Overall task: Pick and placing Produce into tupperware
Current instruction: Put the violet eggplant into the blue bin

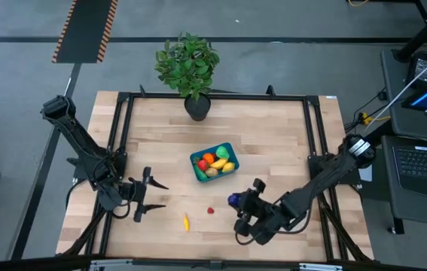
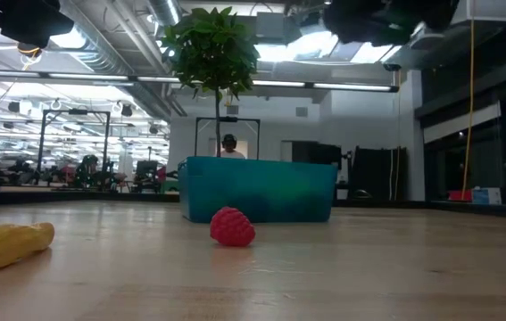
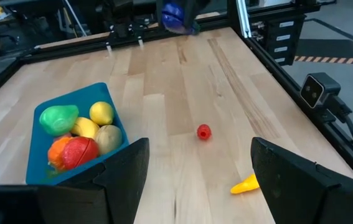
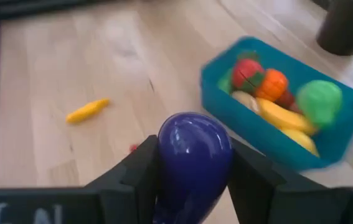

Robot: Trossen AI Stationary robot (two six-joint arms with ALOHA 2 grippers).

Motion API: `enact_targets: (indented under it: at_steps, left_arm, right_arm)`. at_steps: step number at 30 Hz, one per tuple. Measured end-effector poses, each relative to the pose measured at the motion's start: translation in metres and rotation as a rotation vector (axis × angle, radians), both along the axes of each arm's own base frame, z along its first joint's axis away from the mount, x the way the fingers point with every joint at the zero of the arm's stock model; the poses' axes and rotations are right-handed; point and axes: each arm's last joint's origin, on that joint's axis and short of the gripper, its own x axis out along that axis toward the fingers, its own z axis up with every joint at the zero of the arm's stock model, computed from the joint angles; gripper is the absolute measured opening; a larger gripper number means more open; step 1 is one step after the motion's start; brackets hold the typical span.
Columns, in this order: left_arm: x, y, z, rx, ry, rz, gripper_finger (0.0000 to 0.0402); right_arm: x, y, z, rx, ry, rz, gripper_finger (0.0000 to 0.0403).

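Note:
The teal tupperware sits mid-table with several toy fruits and vegetables in it, red, orange, green and yellow. On the wood nearer the front edge lie a small red berry and a yellow piece. My right gripper is right of the berry and near of the tupperware, shut on a purple toy vegetable. My left gripper hovers open, left of the loose pieces. In its wrist view the berry and yellow piece lie ahead of the fingers. My right gripper pinches the purple vegetable between its two fingers, one on each flank of its rounded body. The fingers come from the table's right side. The vegetable is lifted clear of the wood; its rounded end sticks out beyond the fingertips.
A potted leafy plant stands at the far edge, behind the tupperware. A dark metal frame runs along the table's sides and far edge. Bare wood lies left of the tupperware.

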Motion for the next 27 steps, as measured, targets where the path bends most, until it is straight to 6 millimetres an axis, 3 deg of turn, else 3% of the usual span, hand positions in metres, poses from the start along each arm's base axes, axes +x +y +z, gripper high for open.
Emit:
enact_targets:
  at_steps: [11,21,27]
  left_arm:
    - [-0.001,-0.001,0.000,-0.004,0.004,-0.014,0.0271]
    - [-0.001,-0.001,0.000,-0.010,0.011,-0.031,0.0271]
    - [-0.001,-0.001,0.000,-0.007,0.008,-0.023,0.0271]
  right_arm:
    - [-0.005,-0.005,-0.046,-0.011,-0.326,0.128,0.0155]
    - [-0.037,-0.038,-0.045,0.000,-0.466,0.144,0.0155]
    - [-0.038,-0.059,-0.041,-0.038,-0.461,0.104,0.0155]
